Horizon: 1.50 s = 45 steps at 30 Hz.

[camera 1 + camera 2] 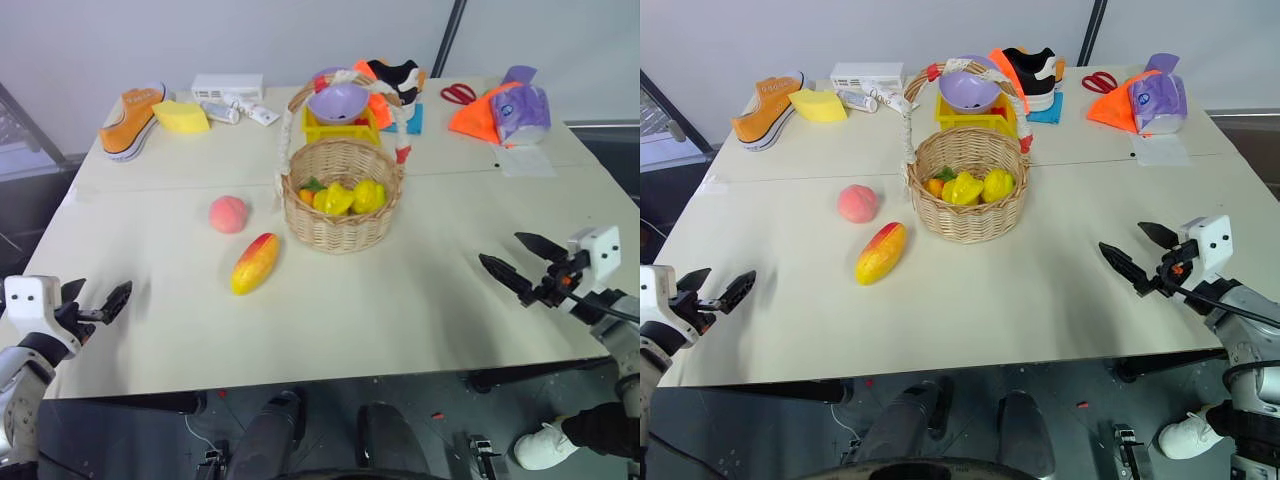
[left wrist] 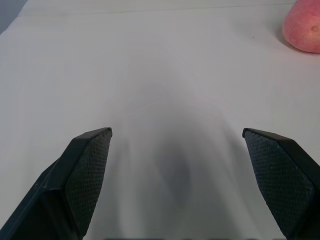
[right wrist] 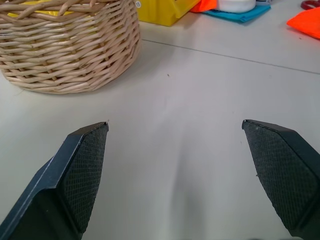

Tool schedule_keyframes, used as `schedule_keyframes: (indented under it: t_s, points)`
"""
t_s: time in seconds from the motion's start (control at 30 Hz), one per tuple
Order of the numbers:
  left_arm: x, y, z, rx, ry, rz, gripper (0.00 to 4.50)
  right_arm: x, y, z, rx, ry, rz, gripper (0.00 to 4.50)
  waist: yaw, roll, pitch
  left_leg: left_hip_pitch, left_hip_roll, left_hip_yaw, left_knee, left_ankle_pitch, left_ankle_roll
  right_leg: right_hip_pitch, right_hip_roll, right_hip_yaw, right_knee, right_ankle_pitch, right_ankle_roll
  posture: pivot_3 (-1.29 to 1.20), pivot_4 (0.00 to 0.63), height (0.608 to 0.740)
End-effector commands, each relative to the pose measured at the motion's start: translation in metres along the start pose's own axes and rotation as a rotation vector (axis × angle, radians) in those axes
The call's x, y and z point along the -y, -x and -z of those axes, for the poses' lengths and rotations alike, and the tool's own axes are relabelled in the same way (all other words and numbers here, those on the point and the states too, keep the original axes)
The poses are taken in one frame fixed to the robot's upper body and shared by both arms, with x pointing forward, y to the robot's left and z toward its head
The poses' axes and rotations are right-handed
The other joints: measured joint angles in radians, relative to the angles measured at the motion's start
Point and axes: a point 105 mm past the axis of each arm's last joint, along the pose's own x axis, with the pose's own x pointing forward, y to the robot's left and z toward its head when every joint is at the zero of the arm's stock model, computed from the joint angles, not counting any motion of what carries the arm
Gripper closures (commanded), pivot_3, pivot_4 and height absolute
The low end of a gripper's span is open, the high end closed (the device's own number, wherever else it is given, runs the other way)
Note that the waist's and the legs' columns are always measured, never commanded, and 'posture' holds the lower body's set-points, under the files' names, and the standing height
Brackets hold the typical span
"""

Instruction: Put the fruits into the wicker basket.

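Observation:
A round pink-red peach (image 1: 228,213) lies on the table left of the wicker basket (image 1: 340,228). The yellow mango (image 1: 255,263), red at its far end, rests just in front of the peach. Yellow and orange pieces lie inside the basket, under its tall rope-wrapped handle (image 1: 289,120). My left gripper (image 1: 98,295) hovers open and empty at the table's near left edge; in its wrist view the peach (image 2: 305,27) sits far ahead. My right gripper (image 1: 500,249) is open and empty near the right front, pointing toward the basket (image 3: 70,55).
Along the far edge sit an orange shoe (image 1: 132,120), a yellow sponge (image 1: 181,117), a white box (image 1: 228,87), a purple bowl (image 1: 338,102) on a yellow bin (image 1: 340,130), red scissors (image 1: 459,94), orange cloth and a purple packet (image 1: 520,112).

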Motion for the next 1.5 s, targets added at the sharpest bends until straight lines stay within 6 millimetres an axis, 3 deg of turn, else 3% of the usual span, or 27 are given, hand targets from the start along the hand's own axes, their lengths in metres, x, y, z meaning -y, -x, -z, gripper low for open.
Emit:
schedule_keyframes:
  t_s: [0.03, 0.17, 0.33, 0.47, 0.63, 0.83, 0.93, 1.03, 1.1, 1.27, 1.5]
  points:
    - [0.005, -0.001, -0.017, 0.052, -0.026, 0.024, 0.00, -0.002, -0.001, -0.010, 0.031, 0.029, -0.003, 0.04, 0.000, 0.000, 0.000, 0.000, 0.000, 0.000, 0.000, 0.000, 0.000, 0.000, 0.000, 0.000, 0.000, 0.000, 0.000, 0.00, 0.150, 0.740]
    - [0.020, -0.006, -0.024, 0.067, 0.007, 0.098, 0.00, -0.007, -0.002, -0.013, 0.039, 0.031, -0.016, 0.04, 0.000, 0.000, 0.000, 0.000, 0.000, 0.000, 0.000, 0.000, 0.000, 0.000, 0.000, 0.000, 0.000, 0.000, 0.000, 0.00, 0.150, 0.740]
    - [0.064, -0.014, -0.047, 0.088, -0.033, 0.283, 0.00, -0.026, -0.006, -0.023, 0.050, 0.043, -0.089, 0.04, 0.000, 0.000, 0.000, 0.000, 0.000, 0.000, 0.000, 0.000, 0.000, 0.000, 0.000, 0.000, 0.000, 0.000, 0.000, 0.00, 0.150, 0.740]
    - [0.117, -0.011, -0.069, 0.088, -0.063, 0.535, 0.00, -0.049, -0.009, -0.040, 0.063, 0.064, -0.193, 0.04, 0.000, 0.000, 0.000, -0.001, 0.000, 0.000, 0.000, 0.000, 0.000, 0.000, 0.000, 0.000, 0.000, 0.000, 0.000, 0.00, 0.150, 0.740]
    - [0.138, -0.018, -0.081, 0.072, -0.141, 0.592, 0.00, -0.084, -0.011, -0.055, 0.064, 0.086, -0.334, 0.04, -0.002, 0.001, 0.000, -0.001, 0.000, 0.000, -0.001, 0.000, 0.000, 0.000, 0.000, 0.000, 0.000, 0.000, 0.000, 0.00, 0.150, 0.740]
    - [0.150, -0.031, -0.083, 0.050, -0.185, 0.617, 0.00, -0.107, -0.016, -0.065, 0.084, 0.103, -0.422, 0.04, 0.000, 0.000, 0.000, -0.001, 0.000, 0.000, -0.001, 0.000, 0.000, 0.001, 0.000, 0.000, -0.001, 0.000, 0.000, 0.00, 0.150, 0.740]
    - [0.140, -0.046, -0.086, 0.060, -0.212, 0.523, 0.00, -0.118, -0.018, -0.070, 0.094, 0.115, -0.467, 0.04, 0.001, 0.000, 0.001, -0.001, 0.000, 0.000, -0.001, 0.000, 0.000, 0.000, 0.000, 0.000, -0.002, 0.000, 0.000, 0.00, 0.150, 0.740]
    - [0.115, -0.078, -0.110, 0.126, -0.150, 0.291, 0.00, -0.142, -0.019, -0.082, 0.120, 0.130, -0.570, 0.04, 0.003, -0.001, 0.002, -0.001, 0.000, 0.000, 0.000, 0.000, 0.000, 0.000, -0.001, -0.001, -0.001, 0.000, 0.000, 0.00, 0.150, 0.740]
    - [0.112, -0.092, -0.114, 0.116, -0.178, 0.223, 0.00, -0.156, -0.021, -0.089, 0.142, 0.141, -0.623, 0.04, 0.002, -0.004, 0.002, -0.003, 0.000, -0.001, 0.000, 0.000, 0.000, -0.001, 0.000, -0.003, -0.001, 0.000, 0.000, 0.00, 0.150, 0.740]
    - [0.122, -0.119, -0.110, 0.047, -0.180, 0.187, 0.00, -0.174, -0.027, -0.099, 0.192, 0.141, -0.679, 0.04, 0.002, -0.004, 0.002, -0.003, -0.002, -0.001, 0.001, 0.000, 0.000, -0.001, -0.001, -0.003, -0.003, 0.001, 0.002, 0.00, 0.150, 0.740]
    - [0.145, -0.125, -0.102, -0.047, -0.191, 0.291, 0.00, -0.180, -0.026, -0.097, 0.187, 0.143, -0.696, 0.04, 0.001, -0.005, 0.002, -0.006, -0.002, -0.001, 0.001, 0.000, 0.001, -0.001, 0.000, -0.003, 0.000, 0.003, 0.005, 0.00, 0.150, 0.740]
